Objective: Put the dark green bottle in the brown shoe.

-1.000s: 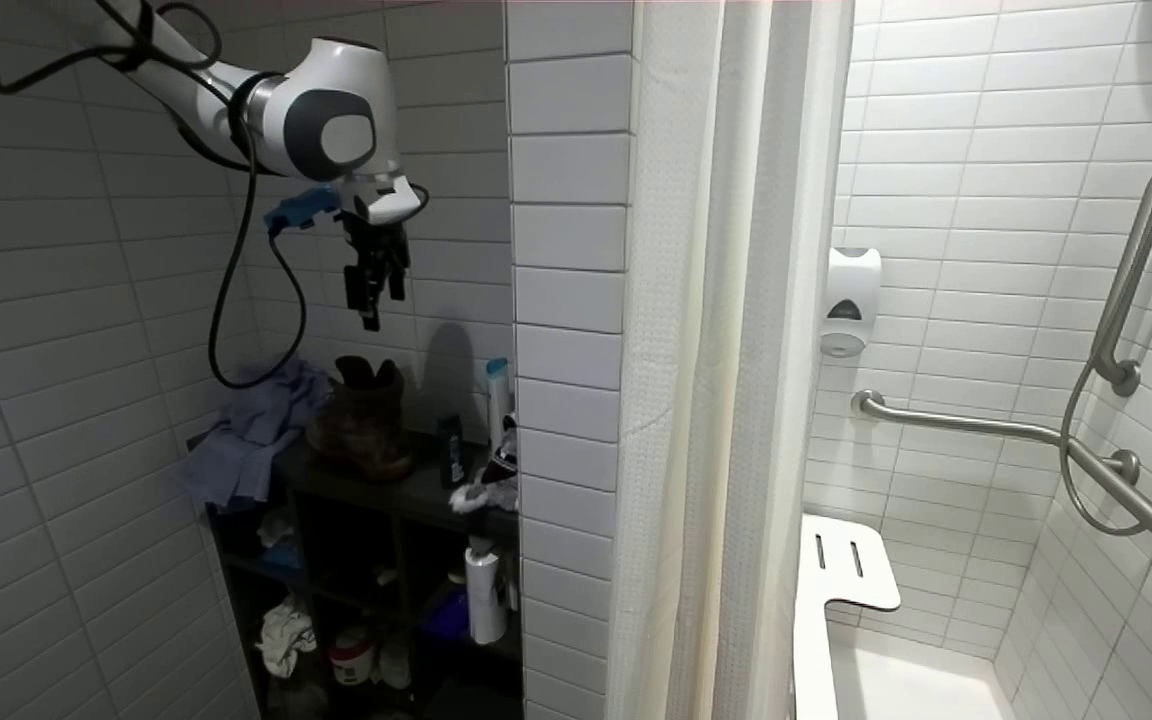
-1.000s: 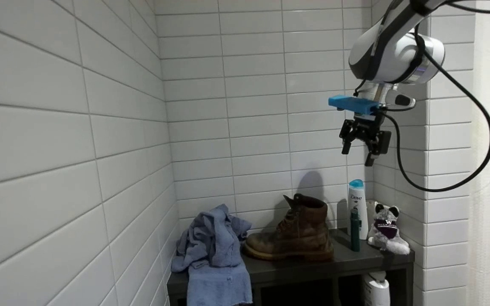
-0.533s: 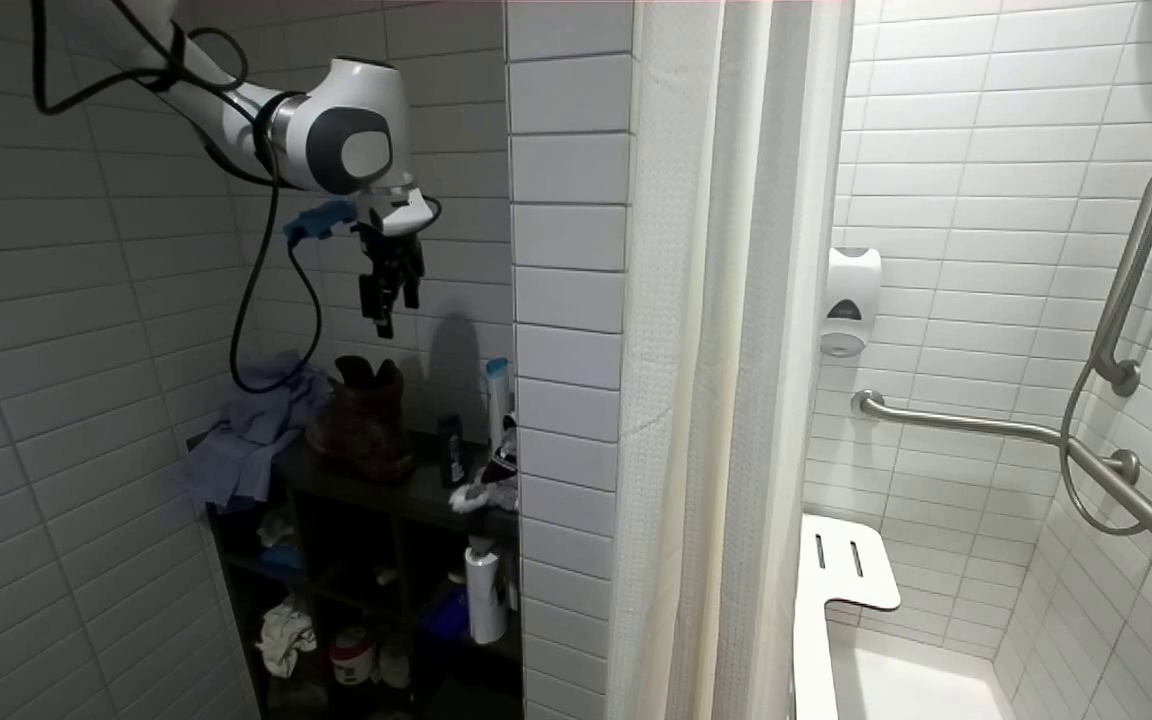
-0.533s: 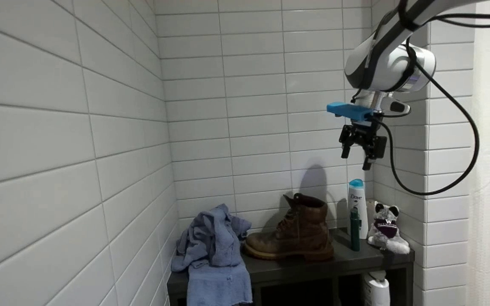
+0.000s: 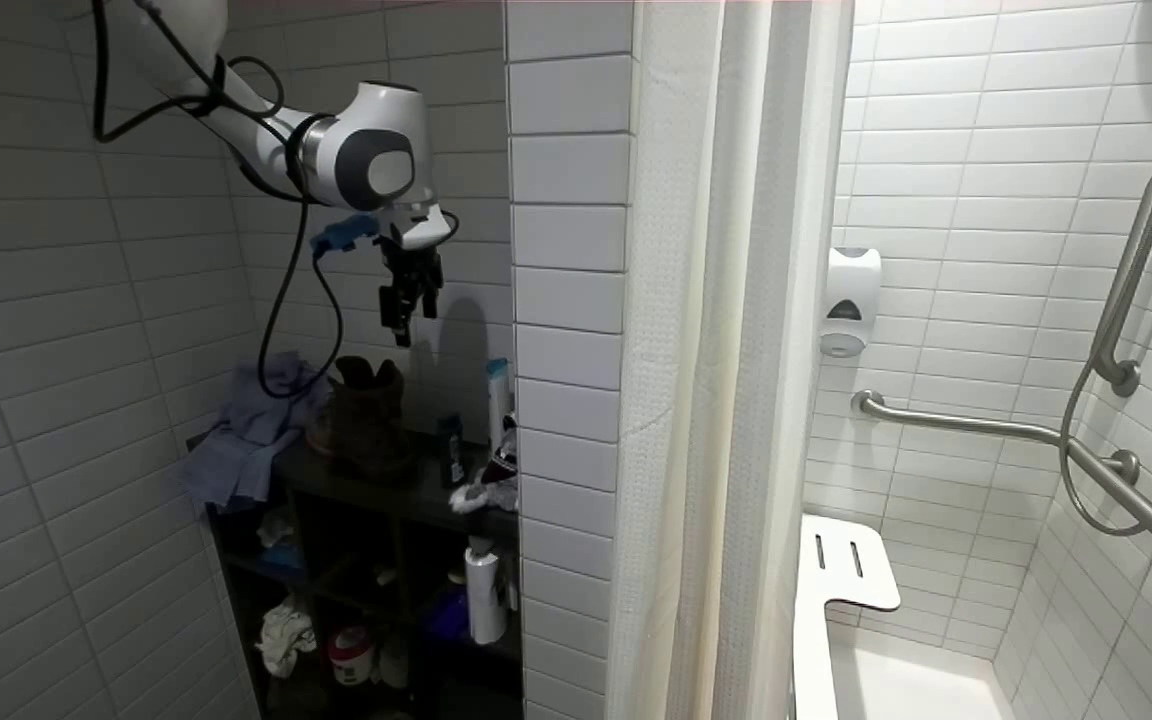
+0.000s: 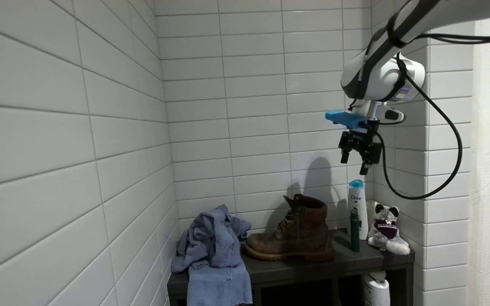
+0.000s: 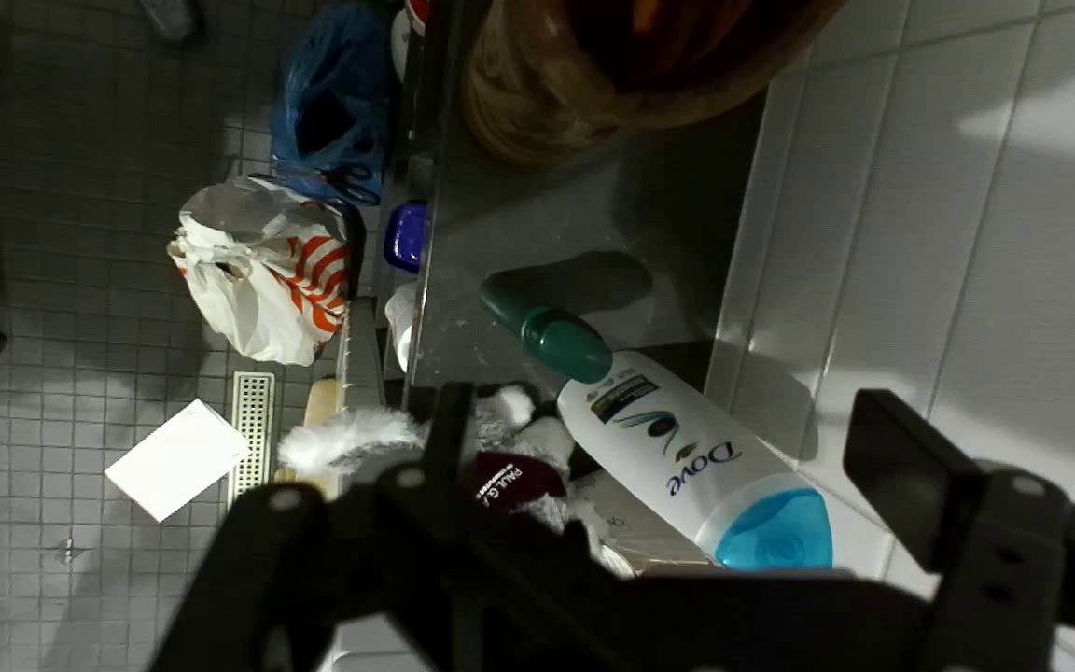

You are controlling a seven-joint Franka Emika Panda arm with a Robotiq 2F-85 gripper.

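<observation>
The dark green bottle [image 6: 354, 231] stands upright on the dark shelf, between the brown shoe and the white Dove bottle. It also shows in the wrist view [image 7: 551, 331] and, dimly, in an exterior view [image 5: 451, 455]. The brown shoe [image 6: 296, 233] stands on the shelf with its opening up; its collar shows at the top of the wrist view [image 7: 556, 65]. My gripper [image 6: 354, 164] is open and empty, pointing down, well above the green bottle. In the wrist view the fingers [image 7: 668, 420] are wide apart, with nothing between them.
A white Dove bottle [image 6: 357, 199] with a blue cap stands right behind the green bottle. A grey plush toy [image 6: 385, 231] sits beside them near the tiled wall corner [image 6: 404, 182]. A blue towel [image 6: 215, 250] lies at the far end of the dark shelf [image 6: 296, 272].
My arm and open gripper have moved down, shifting left in an exterior view and right in another, closer above the green bottle. The objects on the shelf have not moved.
</observation>
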